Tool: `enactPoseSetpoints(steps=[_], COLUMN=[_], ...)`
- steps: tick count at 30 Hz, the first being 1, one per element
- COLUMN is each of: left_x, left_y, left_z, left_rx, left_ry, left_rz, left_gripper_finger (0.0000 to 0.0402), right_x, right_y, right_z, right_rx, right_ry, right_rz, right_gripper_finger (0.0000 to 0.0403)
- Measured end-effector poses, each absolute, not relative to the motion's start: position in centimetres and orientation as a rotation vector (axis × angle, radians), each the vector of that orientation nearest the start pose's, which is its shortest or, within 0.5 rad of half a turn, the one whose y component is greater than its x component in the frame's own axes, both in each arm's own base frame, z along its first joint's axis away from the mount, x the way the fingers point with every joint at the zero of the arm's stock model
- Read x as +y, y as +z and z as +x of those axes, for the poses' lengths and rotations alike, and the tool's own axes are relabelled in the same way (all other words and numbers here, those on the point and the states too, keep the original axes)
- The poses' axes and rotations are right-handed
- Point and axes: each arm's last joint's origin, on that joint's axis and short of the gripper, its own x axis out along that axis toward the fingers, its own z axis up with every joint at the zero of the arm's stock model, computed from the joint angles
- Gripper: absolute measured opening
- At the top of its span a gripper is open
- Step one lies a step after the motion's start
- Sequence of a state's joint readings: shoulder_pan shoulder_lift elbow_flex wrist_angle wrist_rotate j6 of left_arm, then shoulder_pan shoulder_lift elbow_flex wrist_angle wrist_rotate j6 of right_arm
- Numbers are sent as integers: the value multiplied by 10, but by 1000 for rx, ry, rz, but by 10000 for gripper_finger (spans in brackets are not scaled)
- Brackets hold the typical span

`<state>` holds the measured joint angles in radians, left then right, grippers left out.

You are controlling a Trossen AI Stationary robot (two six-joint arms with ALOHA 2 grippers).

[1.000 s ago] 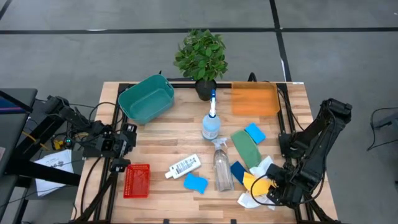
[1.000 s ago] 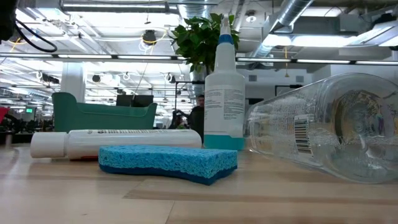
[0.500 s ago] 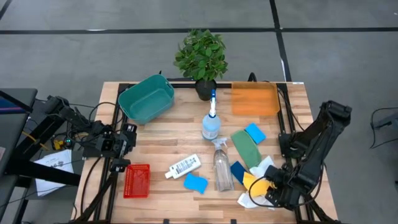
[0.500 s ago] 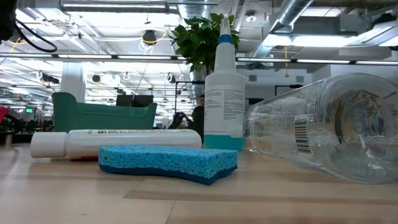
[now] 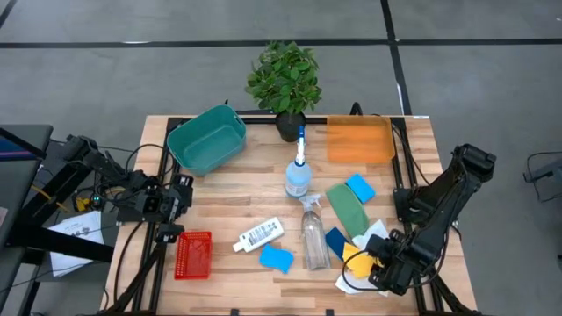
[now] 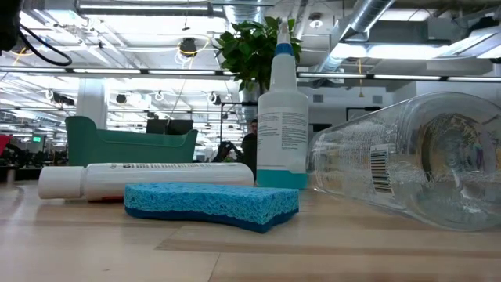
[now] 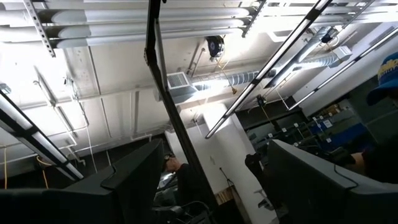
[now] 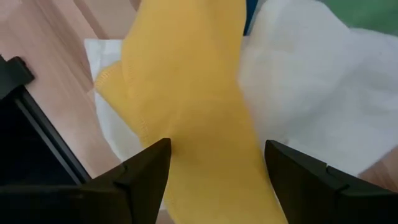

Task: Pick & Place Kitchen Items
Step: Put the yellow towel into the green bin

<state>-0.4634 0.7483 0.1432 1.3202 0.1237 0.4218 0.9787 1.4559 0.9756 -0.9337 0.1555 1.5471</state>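
Counter (image 5: 228,189): wooden top, teal bin (image 5: 207,139) at far left corner, orange tray (image 5: 359,140) at far right corner, red basket (image 5: 193,254) near the left part of the near edge.

Upright spray bottle (image 5: 298,175) stands mid-counter; second spray bottle (image 5: 313,233) lies on its side nearer the near edge. Small white labelled bottle (image 5: 258,233) lies flat beside it, blue sponge (image 5: 276,257) just nearer the edge.

Near right corner: green sponge (image 5: 348,209), white cloth (image 5: 362,263), yellow cloth (image 8: 186,106) lying on the white one.

Right gripper (image 5: 379,268) low over this pile, fingers (image 8: 146,171) spread wide, yellow cloth lying between them, not clamped.

Left gripper (image 5: 180,200) parked at the left edge, off the items, fingers wide apart, holding nothing.
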Motion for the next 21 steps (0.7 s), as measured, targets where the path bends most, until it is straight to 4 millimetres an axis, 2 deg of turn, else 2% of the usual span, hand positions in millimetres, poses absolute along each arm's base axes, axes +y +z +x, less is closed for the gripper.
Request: enactPoseSetpoints(steps=[4, 8, 21], left_x=[-64, -64, -64], left_y=[256, 256, 256], left_z=[119, 119, 119], left_rx=[-817, -817, -816], left_ry=[-401, -401, -401], left_rz=[270, 270, 270], left_gripper_finger=[285, 285, 285], right_x=[205, 206, 211], right_y=[211, 210, 211], right_z=[143, 143, 139], right_rx=[1324, 1324, 1326], right_ry=[-358, -357, -300], right_rz=[520, 518, 485], right_gripper_finger=[244, 209, 10])
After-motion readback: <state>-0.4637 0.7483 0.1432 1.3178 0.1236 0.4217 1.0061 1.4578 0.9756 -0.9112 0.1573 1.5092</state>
